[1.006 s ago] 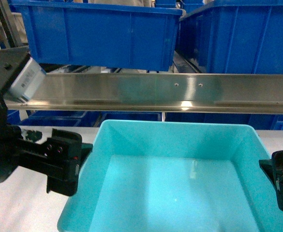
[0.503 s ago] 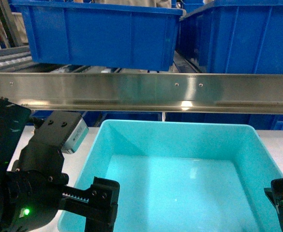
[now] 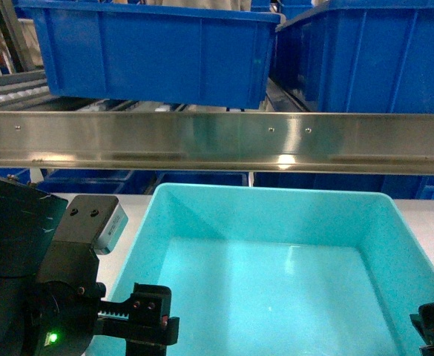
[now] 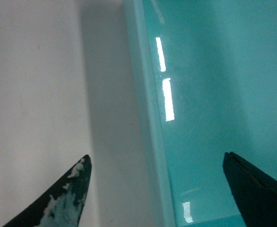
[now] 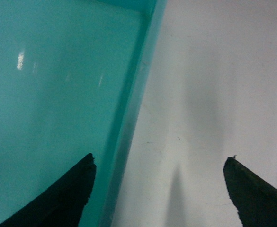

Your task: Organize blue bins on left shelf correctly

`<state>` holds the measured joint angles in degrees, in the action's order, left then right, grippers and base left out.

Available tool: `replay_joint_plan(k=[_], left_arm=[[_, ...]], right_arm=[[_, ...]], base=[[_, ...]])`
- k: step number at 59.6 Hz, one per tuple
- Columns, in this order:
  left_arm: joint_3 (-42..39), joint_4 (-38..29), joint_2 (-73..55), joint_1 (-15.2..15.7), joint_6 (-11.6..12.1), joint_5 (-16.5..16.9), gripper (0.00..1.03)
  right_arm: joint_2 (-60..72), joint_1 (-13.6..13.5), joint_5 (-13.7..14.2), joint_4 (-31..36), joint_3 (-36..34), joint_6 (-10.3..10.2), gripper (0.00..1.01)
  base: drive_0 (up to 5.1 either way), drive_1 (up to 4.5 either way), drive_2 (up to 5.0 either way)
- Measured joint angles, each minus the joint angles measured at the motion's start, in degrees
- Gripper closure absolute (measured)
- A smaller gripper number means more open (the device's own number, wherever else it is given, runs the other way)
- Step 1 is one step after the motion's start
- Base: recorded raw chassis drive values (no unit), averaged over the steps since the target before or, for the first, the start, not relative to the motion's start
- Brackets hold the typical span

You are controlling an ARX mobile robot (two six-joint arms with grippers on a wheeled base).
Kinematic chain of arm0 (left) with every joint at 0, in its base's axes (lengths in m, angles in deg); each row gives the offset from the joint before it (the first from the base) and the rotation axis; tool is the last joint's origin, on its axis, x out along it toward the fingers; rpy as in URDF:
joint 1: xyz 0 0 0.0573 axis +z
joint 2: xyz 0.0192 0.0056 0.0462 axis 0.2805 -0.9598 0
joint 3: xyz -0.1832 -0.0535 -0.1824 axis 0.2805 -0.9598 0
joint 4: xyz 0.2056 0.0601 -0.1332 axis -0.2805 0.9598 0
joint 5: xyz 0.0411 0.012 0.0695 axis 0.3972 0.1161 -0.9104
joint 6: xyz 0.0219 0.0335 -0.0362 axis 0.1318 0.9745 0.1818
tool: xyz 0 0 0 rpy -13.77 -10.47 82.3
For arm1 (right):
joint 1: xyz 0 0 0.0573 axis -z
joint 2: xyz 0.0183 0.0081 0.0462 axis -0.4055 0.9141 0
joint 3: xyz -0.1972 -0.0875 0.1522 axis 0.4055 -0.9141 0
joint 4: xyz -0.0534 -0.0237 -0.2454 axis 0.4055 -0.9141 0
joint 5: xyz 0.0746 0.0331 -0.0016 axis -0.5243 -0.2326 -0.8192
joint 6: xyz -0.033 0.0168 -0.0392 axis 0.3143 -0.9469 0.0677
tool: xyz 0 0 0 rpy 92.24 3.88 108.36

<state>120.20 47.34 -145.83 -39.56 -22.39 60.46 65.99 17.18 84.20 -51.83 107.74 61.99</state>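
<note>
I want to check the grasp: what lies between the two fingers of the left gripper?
In the left wrist view, the turquoise bin's left wall and rim lie between the open left gripper's fingers.

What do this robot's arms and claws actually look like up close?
The left arm is bulky matte black, carrying a grey boxy camera, a small green light and a toothed rail. The left gripper has dark pointed fingers, one with chipped whitish patches. The right gripper has plain black pointed fingers.

Bare tabletop (image 4: 39, 85) flanks the turquoise bin (image 3: 276, 282) left and right; the steel shelf rail (image 3: 217, 141) runs across just beyond its far rim.
</note>
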Motion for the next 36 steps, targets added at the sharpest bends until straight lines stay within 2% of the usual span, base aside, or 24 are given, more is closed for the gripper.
replay_joint_plan(k=[4, 14, 24, 25, 27, 36], left_arm=[[0.0, -0.04, -0.42, 0.0, -0.24, -0.48, 0.34], [-0.44, -0.11, -1.22, 0.0, -0.22, -0.79, 0.7], [-0.44, -1.01, -1.25, -0.61, -0.74, 0.02, 0.95], [-0.44, -1.07, -1.25, -0.77, -1.53, -0.7, 0.98], [-0.44, -1.18, -1.25, -0.9, -2.58, -1.33, 1.01], [-0.9, -2.54, -1.22, -0.87, -2.56, -1.84, 1.01]], right_arm=[[0.0, -0.02, 0.17, 0.26, -0.07, 0.0, 0.33], [0.0, -0.83, 0.48, 0.98, -0.31, -0.02, 0.7], [0.0, -1.53, -0.66, 1.53, -0.61, -0.09, 0.95], [0.0, -1.6, -0.81, 1.79, -0.72, -1.05, 0.98], [-0.02, -1.75, -0.9, 2.01, -0.83, -2.25, 1.0], [0.0, -1.88, -0.79, 2.97, -1.29, -3.52, 0.99]], base=[[0.0, 0.0, 0.0], [0.0, 0.0, 0.0], [0.0, 0.0, 0.0], [0.0, 0.0, 0.0], [0.0, 0.0, 0.0], [0.0, 0.0, 0.0]])
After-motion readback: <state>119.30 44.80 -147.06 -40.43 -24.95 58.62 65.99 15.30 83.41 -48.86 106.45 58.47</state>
